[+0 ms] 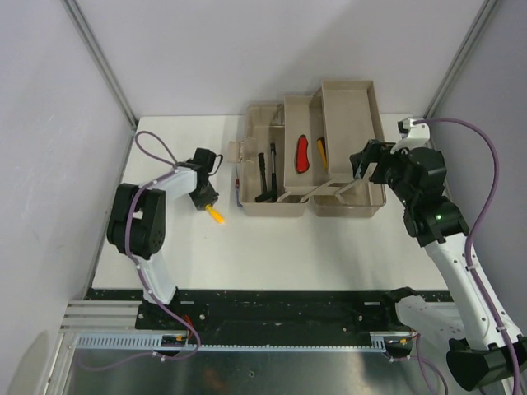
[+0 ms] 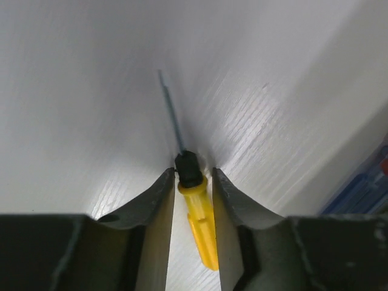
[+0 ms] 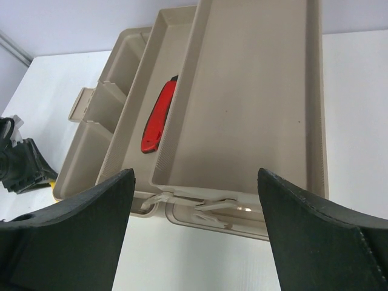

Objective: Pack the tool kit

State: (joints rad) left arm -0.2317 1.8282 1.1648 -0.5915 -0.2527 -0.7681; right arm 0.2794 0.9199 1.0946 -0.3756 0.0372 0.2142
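The beige tool kit box (image 1: 346, 210) stands open at the back of the table with its trays folded out. A red knife (image 1: 303, 154), a yellow-handled tool (image 1: 321, 151) and black tools (image 1: 265, 174) lie in its trays. A yellow-handled screwdriver (image 1: 215, 216) lies on the table left of the box. My left gripper (image 1: 204, 202) is down over it. In the left wrist view the fingers close in on the yellow handle (image 2: 200, 218) from both sides, gripper (image 2: 193, 176) at its black collar. My right gripper (image 1: 362, 164) hovers open at the box's right tray (image 3: 260, 91), gripper (image 3: 195, 176) holding nothing.
Grey walls enclose the white table on the left, back and right. The red knife (image 3: 159, 118) shows in the middle tray in the right wrist view. A blue and red item (image 2: 364, 188) sits blurred at the box's left side.
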